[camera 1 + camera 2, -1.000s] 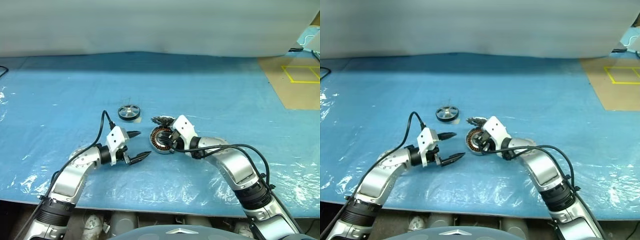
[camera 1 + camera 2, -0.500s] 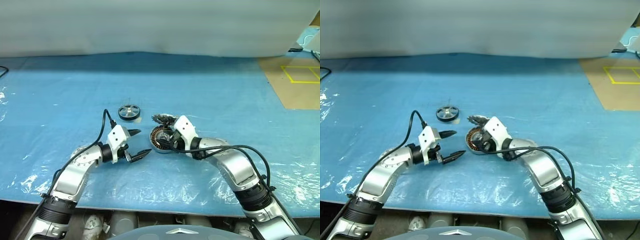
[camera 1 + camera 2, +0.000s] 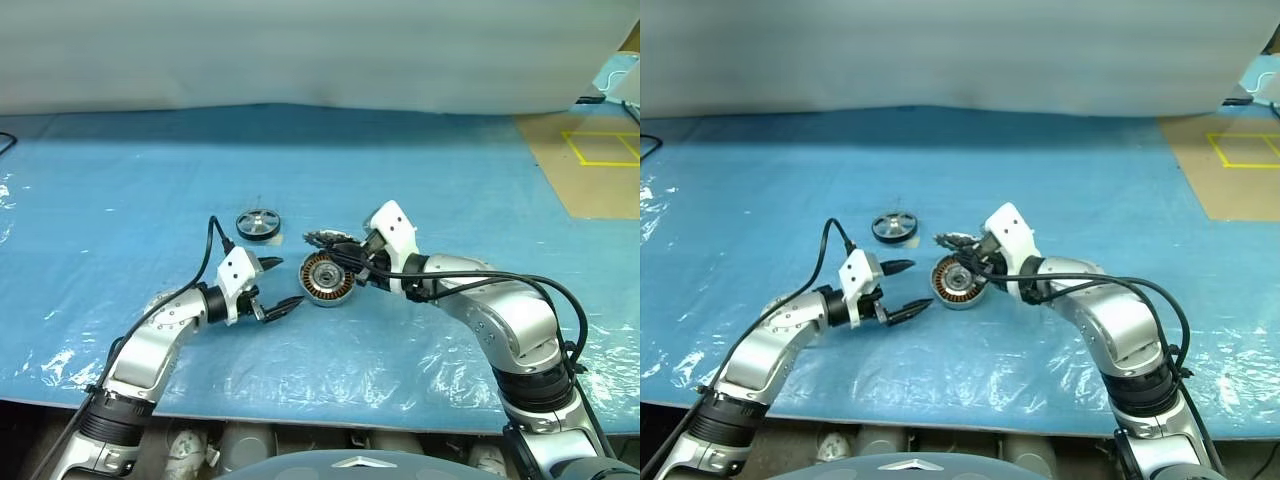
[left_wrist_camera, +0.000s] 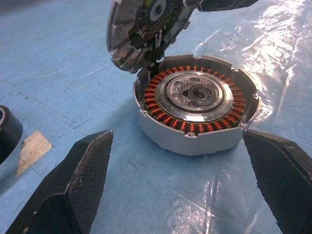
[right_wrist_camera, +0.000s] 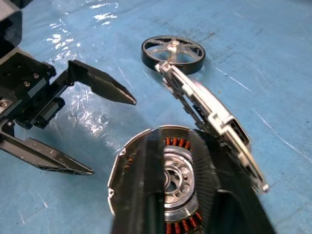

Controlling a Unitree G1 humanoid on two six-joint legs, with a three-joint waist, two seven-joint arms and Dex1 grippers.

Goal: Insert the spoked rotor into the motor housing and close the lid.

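Motor housing (image 3: 325,279) tipped, open face toward left hand (image 3: 279,287).

- Left arm (image 3: 150,345): silver-grey rounded shell segments, black ribbed collar near the base.
- Right arm (image 3: 505,325): matching silver-grey shells, black ribbed band at mid-length.
- Wrist blocks: white, angular, small dark screws.
- Cables: black, looped loosely over each forearm.
- Left gripper (image 3: 276,287), right gripper (image 3: 342,256): two matte black tapering fingers, finely ribbed surfaces, black bolted bracket.
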